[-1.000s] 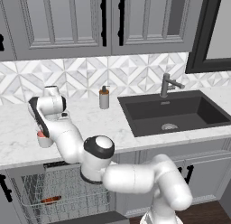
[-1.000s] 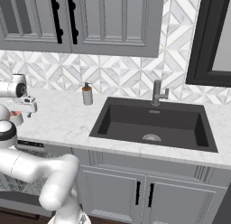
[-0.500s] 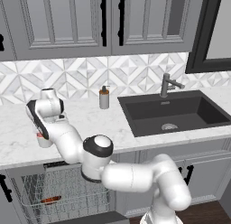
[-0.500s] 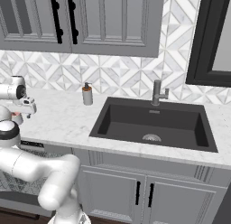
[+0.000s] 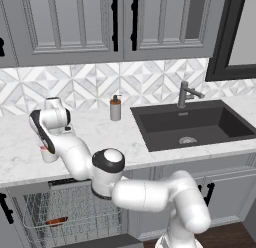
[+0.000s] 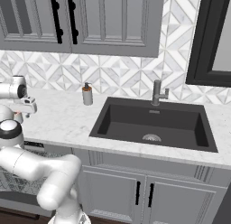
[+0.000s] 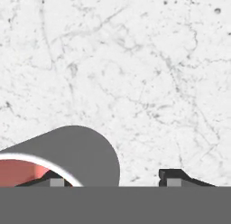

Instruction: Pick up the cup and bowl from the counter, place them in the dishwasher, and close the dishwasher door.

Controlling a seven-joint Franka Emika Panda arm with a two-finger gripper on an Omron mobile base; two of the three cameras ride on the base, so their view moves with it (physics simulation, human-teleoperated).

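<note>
- One cup (image 7: 67,155) stands on the counter (image 7: 135,60), wall between the gripper (image 7: 113,179) fingertips, left tip inside the rim.
- Jaws apart, not clamped.
- Risk: off-centre closing could tip it.

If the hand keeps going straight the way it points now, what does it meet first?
Most likely the cup: one fingertip sits inside its red rim, the other outside its wall. Beyond it lies the marble counter, though depth is hard to judge.
</note>
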